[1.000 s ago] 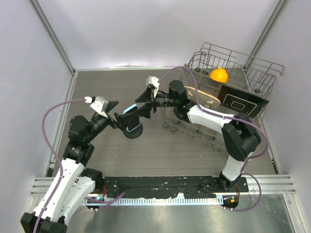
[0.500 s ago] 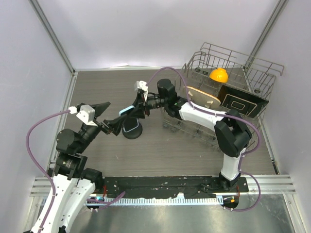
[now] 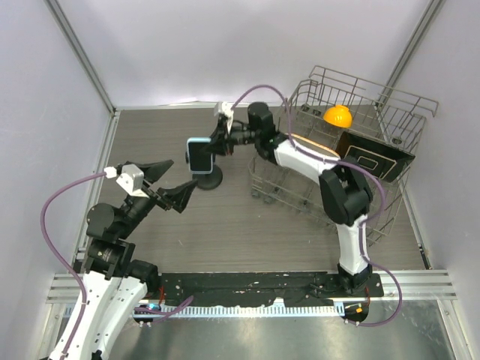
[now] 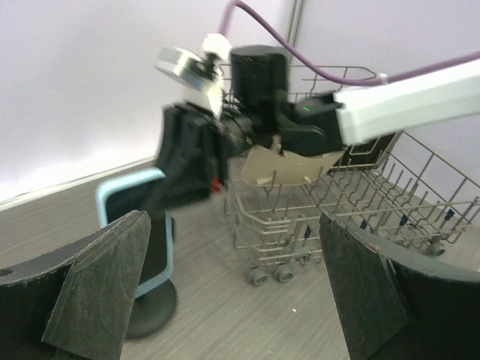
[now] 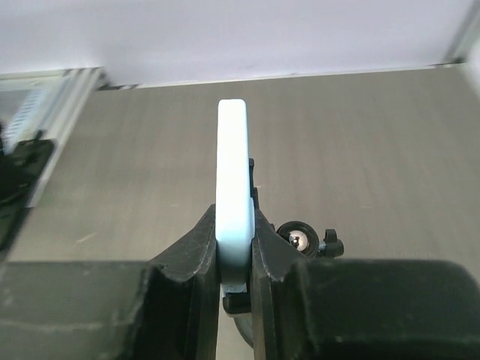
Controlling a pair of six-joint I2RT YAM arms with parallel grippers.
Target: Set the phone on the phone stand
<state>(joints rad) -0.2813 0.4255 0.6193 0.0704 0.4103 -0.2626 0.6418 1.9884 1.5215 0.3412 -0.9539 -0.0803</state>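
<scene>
You are working on a grey wood-grain bench (image 3: 247, 225) closed in by pale walls (image 3: 225, 45) at the left, back and right. A wire dish rack (image 3: 390, 94) fills the far right corner.

Your right arm reaches from its base at the near right, across the rack's front left corner, to the middle rear of the bench. The right gripper (image 5: 234, 247) is clamped on the light blue edges of the phone (image 5: 233, 172), one finger on each face. The phone stands upright, directly above the round base of the phone stand (image 3: 209, 178). You cannot tell from these views whether it sits in the clamp.

Your left arm is bent up from the near left. The left gripper (image 3: 184, 172) has its fingers spread wide, holds nothing, and hangs just left of the stand without touching it.

The rack lies near the stand's right side. Bare bench lies toward the left wall and the near edge.
</scene>
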